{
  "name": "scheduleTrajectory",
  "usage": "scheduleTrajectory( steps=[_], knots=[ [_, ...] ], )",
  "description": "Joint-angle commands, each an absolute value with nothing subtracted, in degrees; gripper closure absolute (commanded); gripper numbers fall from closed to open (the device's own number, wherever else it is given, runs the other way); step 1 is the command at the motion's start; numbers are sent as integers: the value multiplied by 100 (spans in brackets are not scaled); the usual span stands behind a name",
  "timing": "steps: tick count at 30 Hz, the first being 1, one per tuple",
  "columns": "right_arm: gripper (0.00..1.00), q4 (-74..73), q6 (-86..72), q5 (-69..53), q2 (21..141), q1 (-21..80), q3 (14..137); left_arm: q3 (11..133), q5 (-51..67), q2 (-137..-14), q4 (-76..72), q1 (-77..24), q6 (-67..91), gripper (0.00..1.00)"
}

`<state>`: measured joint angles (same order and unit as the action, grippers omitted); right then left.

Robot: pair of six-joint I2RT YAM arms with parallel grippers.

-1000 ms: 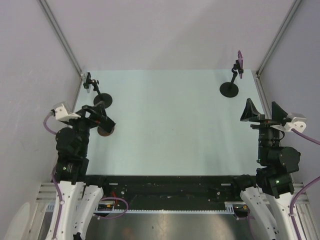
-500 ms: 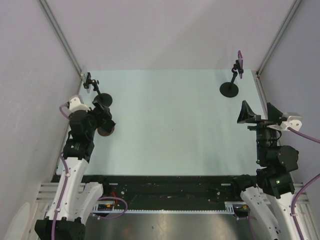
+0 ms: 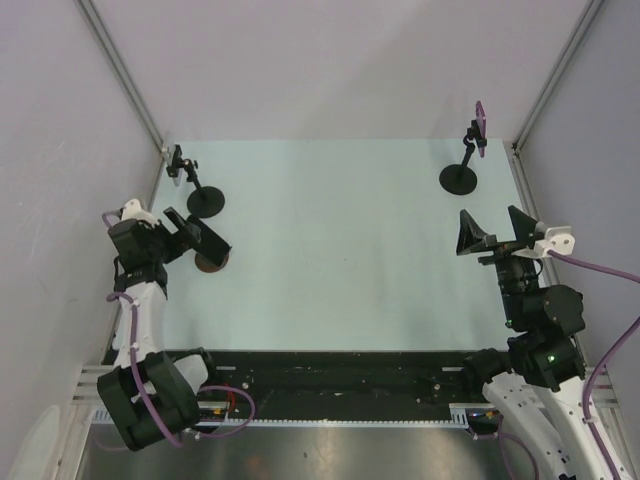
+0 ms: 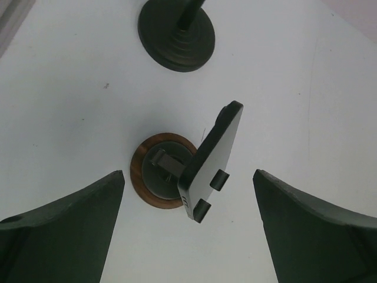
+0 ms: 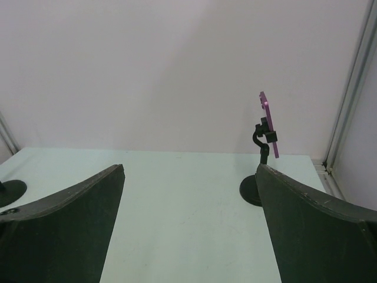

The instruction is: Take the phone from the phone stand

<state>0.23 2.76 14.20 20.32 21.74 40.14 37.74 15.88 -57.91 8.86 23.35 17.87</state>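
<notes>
A dark phone [image 4: 213, 154] leans tilted on a small stand with a round wooden base [image 4: 143, 187], held by two black clips at its lower edge. My left gripper [image 4: 188, 175] is open, its fingers wide on either side of the phone and short of it, touching nothing. In the top view the left gripper [image 3: 193, 232] is at the table's left, left of the wooden base [image 3: 211, 263]. My right gripper [image 3: 490, 216] is open and empty at the right. A purple phone [image 5: 268, 122] sits on a black stand [image 5: 250, 190] at the far right.
A black stand with a round base [image 3: 207, 201] and a small clamp on its arm stands just behind the wooden one; its base also shows in the left wrist view [image 4: 177, 36]. Aluminium posts and grey walls close in the table [image 3: 340, 250] on three sides.
My left arm has come down and turned, so its gripper now points right at the wooden-based stand. My right gripper has shifted left, still open.
</notes>
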Motion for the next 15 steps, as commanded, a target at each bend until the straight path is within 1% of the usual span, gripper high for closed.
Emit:
scheduleTrajectory(
  steps=[1,3,7,9,10,12,13,15],
  knots=[
    [0,202,466,1362,2004,2320,3876,3622,2732,-5958,-261,2452,1126,5],
    [0,263,501,1371,2004,2373,3815,3560,2996,-6125,-631,2452,1046,7],
    [0,325,571,1406,1951,2452,3718,3682,3164,-6547,-773,2452,818,11],
    [0,334,589,1424,1890,2478,3674,3744,3304,-6827,-791,2443,748,15],
    [0,343,589,1459,1907,2487,3656,3814,3374,-6916,-791,2435,747,20],
    [0,343,615,1485,1881,2496,3639,3858,3559,-7100,-809,2452,756,25],
    [0,343,615,1485,1881,2505,3621,3893,3586,-7136,-809,2443,756,32],
    [0,369,615,1494,1863,2505,3604,3902,3612,-7181,-826,2452,738,39]
  ],
)
